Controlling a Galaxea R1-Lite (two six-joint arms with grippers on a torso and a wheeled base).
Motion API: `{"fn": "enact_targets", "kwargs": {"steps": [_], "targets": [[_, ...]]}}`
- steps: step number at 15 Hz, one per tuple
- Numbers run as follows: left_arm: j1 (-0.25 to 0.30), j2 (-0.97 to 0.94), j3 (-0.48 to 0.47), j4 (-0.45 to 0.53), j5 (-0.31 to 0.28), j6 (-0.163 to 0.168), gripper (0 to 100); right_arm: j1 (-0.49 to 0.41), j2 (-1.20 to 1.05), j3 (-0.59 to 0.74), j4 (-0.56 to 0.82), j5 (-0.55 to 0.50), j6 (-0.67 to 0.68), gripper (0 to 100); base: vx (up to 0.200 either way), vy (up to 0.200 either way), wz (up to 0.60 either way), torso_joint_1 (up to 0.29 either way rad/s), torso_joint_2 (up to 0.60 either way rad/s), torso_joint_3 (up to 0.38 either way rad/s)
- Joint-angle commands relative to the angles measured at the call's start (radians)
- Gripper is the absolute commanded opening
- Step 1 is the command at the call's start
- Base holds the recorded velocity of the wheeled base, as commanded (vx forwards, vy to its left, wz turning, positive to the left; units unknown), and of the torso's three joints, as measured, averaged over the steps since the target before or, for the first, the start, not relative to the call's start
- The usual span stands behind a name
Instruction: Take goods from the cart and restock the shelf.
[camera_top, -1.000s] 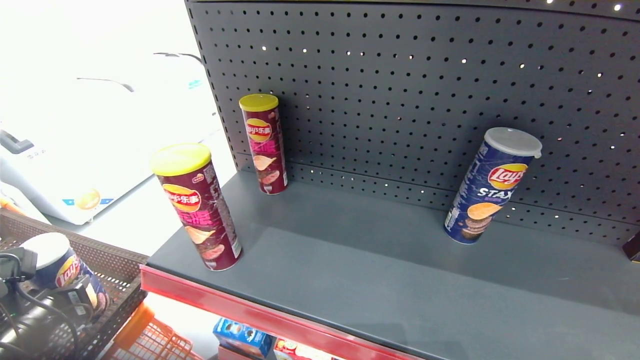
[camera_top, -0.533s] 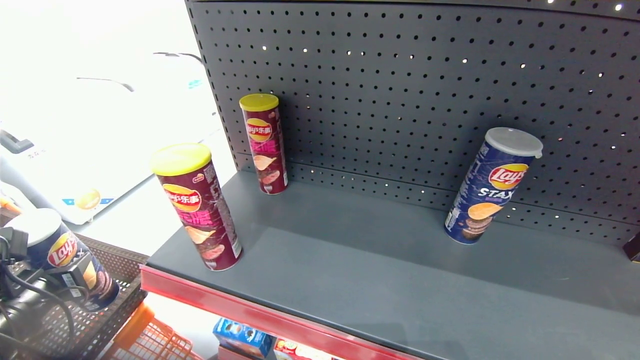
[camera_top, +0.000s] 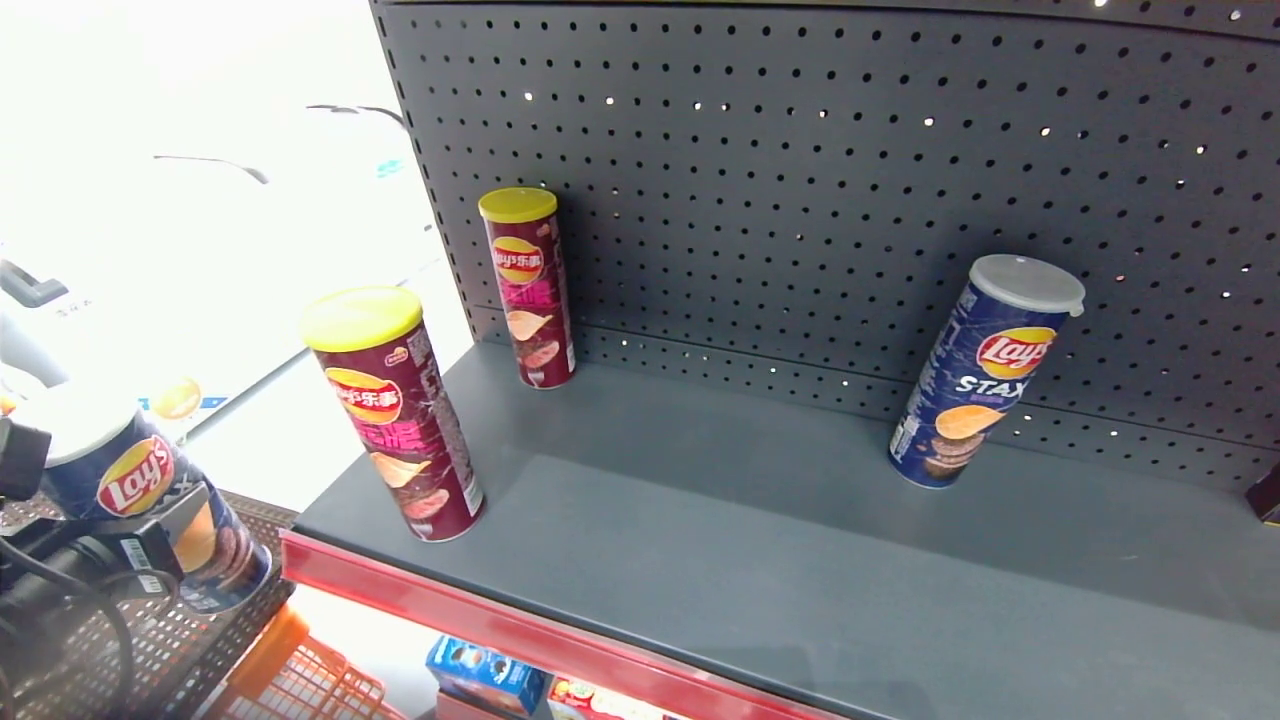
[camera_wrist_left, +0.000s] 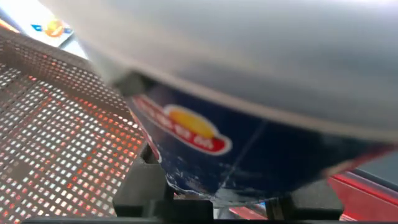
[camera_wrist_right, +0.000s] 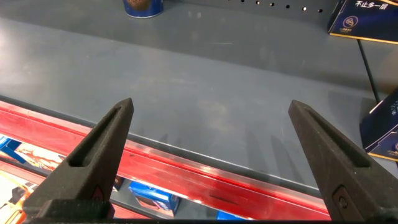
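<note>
Fingers (camera_top: 175, 505) of the left gripper (camera_top: 140, 525) are clamped on a blue chip can (camera_top: 125, 470), which I see tilted and held off the shelf (camera_top: 700, 520), just beyond its front left corner and above the cart's mesh basket (camera_top: 190, 650). From the left wrist camera the blue chip can (camera_wrist_left: 205, 124) sits close to the lens, with the mesh basket (camera_wrist_left: 56, 143) under it.

On the right gripper (camera_wrist_right: 211, 162) the fingers (camera_wrist_right: 93, 162) are spread wide with nothing between them, and I see it above the shelf's red front edge (camera_wrist_right: 186, 165).

On the shelf itself 2 maroon cans with yellow lids stand upright: the nearer maroon can (camera_top: 395, 420) at the front left corner, the farther maroon can (camera_top: 528, 290) at the back left against the pegboard (camera_top: 800, 150). 1 more blue can with a clear lid (camera_top: 975, 380) stands at the back of the shelf toward its right side, well apart from the maroon pair. Dark blue boxes (camera_wrist_right: 364, 18) sit at the shelf's right end.
</note>
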Motion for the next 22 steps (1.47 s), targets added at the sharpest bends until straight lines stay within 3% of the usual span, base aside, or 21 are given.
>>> {"fn": "enact_targets", "kwargs": {"steps": [1, 7, 10, 14, 19, 22], "targets": [[-0.048, -0.119, -0.034, 0.045, -0.001, 0.0, 0, 0.0, 0.001, 0.0, 0.0, 0.001, 0.001, 100, 0.0, 0.0, 0.0, 0.0, 0.0, 0.0], [-0.13, -0.171, -0.051, 0.055, 0.001, -0.001, 0, 0.0, 0.001, 0.0, 0.0, 0.001, -0.001, 100, 0.0, 0.0, 0.0, 0.0, 0.0, 0.0], [-0.206, -0.232, -0.055, 0.079, 0.004, -0.001, 0, 0.0, 0.001, 0.0, 0.0, 0.001, -0.001, 100, 0.0, 0.0, 0.0, 0.0, 0.0, 0.0], [-0.249, -0.323, -0.057, 0.16, 0.004, 0.002, 0, 0.0, 0.001, 0.0, 0.0, 0.001, -0.001, 100, 0.0, 0.0, 0.0, 0.0, 0.0, 0.0], [-0.334, -0.472, -0.135, 0.433, 0.004, 0.002, 0, 0.0, 0.001, 0.0, 0.0, 0.001, -0.001, 100, 0.0, 0.0, 0.0, 0.0, 0.0, 0.0], [-0.357, -0.476, -0.155, 0.47, 0.002, 0.003, 0, 0.0, 0.001, 0.0, 0.0, 0.001, -0.001, 100, 0.0, 0.0, 0.0, 0.0, 0.0, 0.0]]}}
